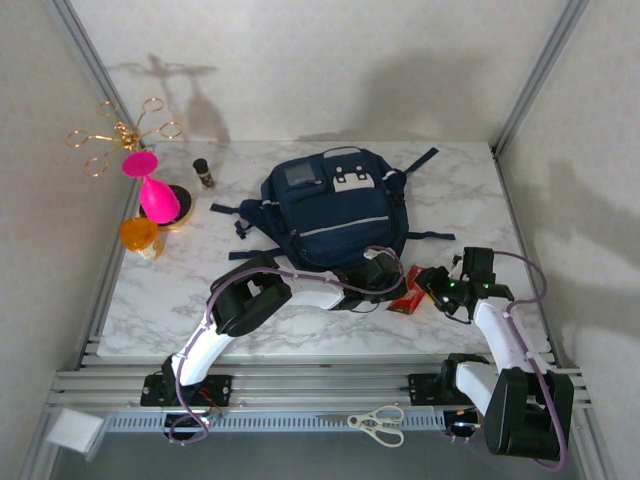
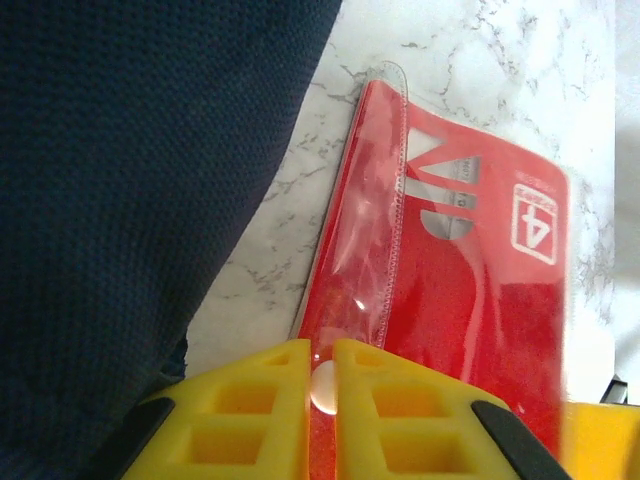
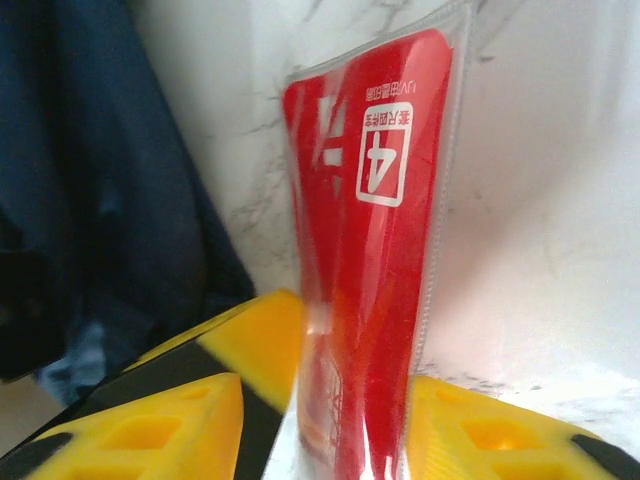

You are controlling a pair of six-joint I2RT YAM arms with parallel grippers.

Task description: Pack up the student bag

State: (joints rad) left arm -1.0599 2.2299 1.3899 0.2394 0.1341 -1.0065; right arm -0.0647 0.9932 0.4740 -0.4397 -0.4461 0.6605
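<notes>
Progress, judged from the present layout, is at an early stage: nothing can be seen inside the student bag (image 1: 335, 210), and the one item being handled is outside it.

Location of the bag: it lies flat on the marble table (image 1: 470, 190), near the centre, front pockets facing up and straps spread to both sides. No compartment can be seen standing open in the top view.

Item in hand: a red card sleeve (image 2: 450, 280) in clear plastic rests on the table just beside the bag's near right corner.

Left end effector (image 2: 322, 350): the fingers are almost together and pinch the clear edge of the sleeve, with the bag fabric close on one side.

Right end effector (image 3: 350, 385): the fingers stand partly apart with the sleeve between them, each close to one face. Whether they press on it cannot be told.

Remaining work, as a judgement:
1. Secure the sleeve and lift it off the table.
2. Open or locate a pocket on the bag.
3. Insert the sleeve.

A small dark bottle (image 1: 204, 172) and a pink vase (image 1: 152, 190) stand at the far left, well apart from the bag. Whether they belong in the load cannot be told.
</notes>
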